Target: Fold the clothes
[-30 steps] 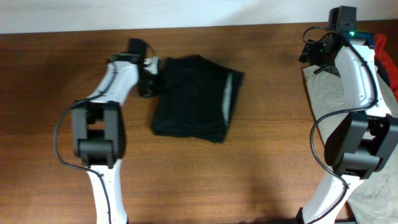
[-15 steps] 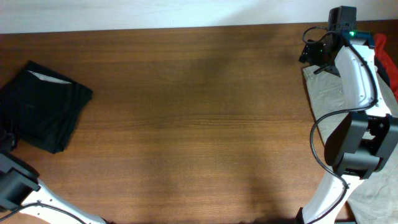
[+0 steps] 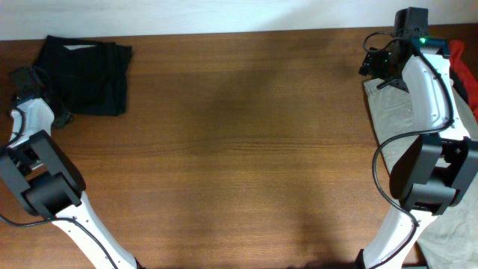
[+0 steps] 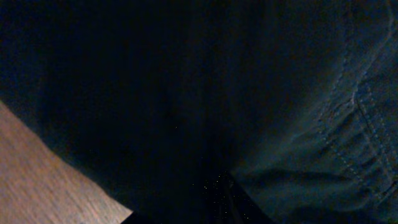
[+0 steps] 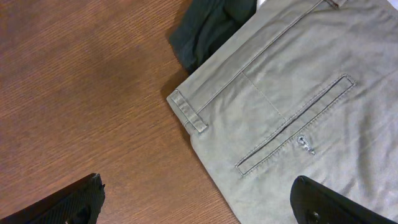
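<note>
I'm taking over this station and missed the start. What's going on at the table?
A two-armed robot is working through clothes to fold. A folded black garment lies at the far left corner of the table, with the left arm right beside it. The left wrist camera sees mostly dark cloth, so its grip is unclear. The right end effector hangs open above khaki trousers at the right edge, not grasping them.

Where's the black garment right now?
Overhead view: the black garment lies folded at the table's far-left corner, beside the left gripper; it fills most of the left wrist view.
</note>
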